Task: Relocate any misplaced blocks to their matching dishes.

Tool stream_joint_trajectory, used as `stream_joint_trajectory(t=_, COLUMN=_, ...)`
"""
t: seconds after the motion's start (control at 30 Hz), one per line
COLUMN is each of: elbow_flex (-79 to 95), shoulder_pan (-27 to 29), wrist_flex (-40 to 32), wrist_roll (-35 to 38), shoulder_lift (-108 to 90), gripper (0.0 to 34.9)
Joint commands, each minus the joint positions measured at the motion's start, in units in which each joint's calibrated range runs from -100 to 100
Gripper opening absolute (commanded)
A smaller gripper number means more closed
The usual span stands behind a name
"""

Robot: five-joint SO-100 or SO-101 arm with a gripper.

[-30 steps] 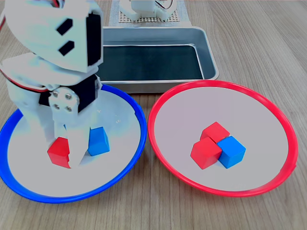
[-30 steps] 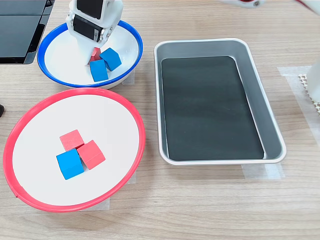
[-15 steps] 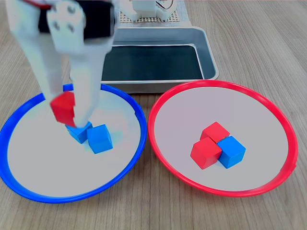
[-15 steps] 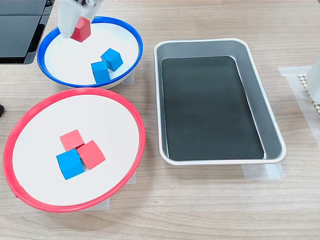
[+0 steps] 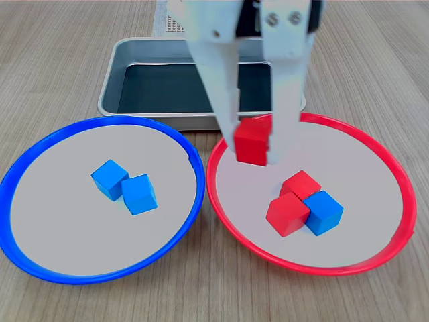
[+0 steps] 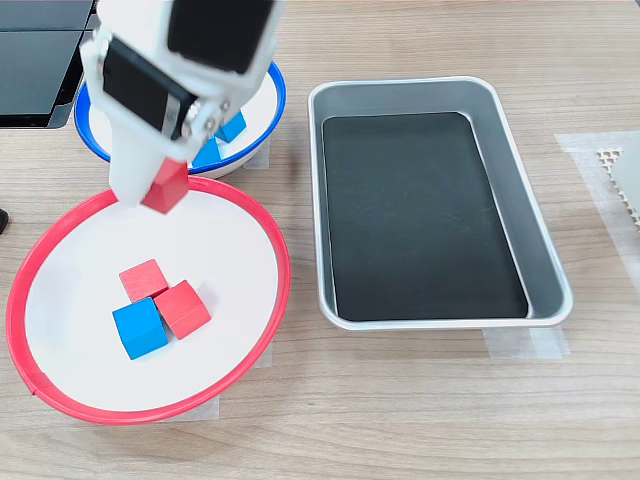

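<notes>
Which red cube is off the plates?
The red cube held in the gripper, above the red plate; the other two red cubes rest on it.

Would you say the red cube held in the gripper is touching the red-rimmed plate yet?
Apart. In the first exterior view the held red cube hangs between the gripper fingers, with bare plate centre showing beneath it, above the resting cubes.

Red cube held above red-rimmed plate, blue cube inside.
</notes>
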Motion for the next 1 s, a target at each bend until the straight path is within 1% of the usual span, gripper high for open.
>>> stream_joint_trajectory(t=0.0, elbow_flex=2.62, shoulder_pan=-4.2, wrist_flex=-4.64, wrist_roll=-0.29, shoulder_lift=-0.97, gripper=0.4)
stream_joint_trajectory(t=0.1, elbow_flex=4.62, shoulder_pan=-5.52, wrist_flex=-6.04, wrist_roll=0.83, shoulder_lift=0.14, gripper=0.4)
stream_joint_trajectory(t=0.23, elbow_flex=7.08, shoulder_pan=-5.23, wrist_flex=-6.12, wrist_roll=2.98, shoulder_lift=0.31, gripper=0.4)
stream_joint_trajectory(t=0.53, elbow_flex=8.35, shoulder_pan=-1.09, wrist_flex=-6.12, wrist_roll=5.91, shoulder_lift=1.76, gripper=0.5)
stream_joint_trajectory(t=0.6, elbow_flex=8.08, shoulder_pan=-0.72, wrist_flex=-6.12, wrist_roll=5.96, shoulder_lift=2.1, gripper=2.0)
stream_joint_trajectory(t=0.67, elbow_flex=7.53, shoulder_pan=-0.53, wrist_flex=-5.96, wrist_roll=6.01, shoulder_lift=2.44, gripper=5.3)
stream_joint_trajectory(t=0.73, elbow_flex=6.62, shoulder_pan=-0.53, wrist_flex=-5.96, wrist_roll=6.01, shoulder_lift=3.04, gripper=6.7)
stream_joint_trajectory(t=0.77, elbow_flex=5.98, shoulder_pan=-0.53, wrist_flex=-5.87, wrist_roll=6.01, shoulder_lift=3.38, gripper=8.2)
stream_joint_trajectory(t=0.93, elbow_flex=3.8, shoulder_pan=-0.72, wrist_flex=-5.05, wrist_roll=5.57, shoulder_lift=3.81, gripper=10.8)
stream_joint_trajectory(t=0.97, elbow_flex=3.16, shoulder_pan=-0.72, wrist_flex=-4.22, wrist_roll=5.52, shoulder_lift=3.55, gripper=12.2)
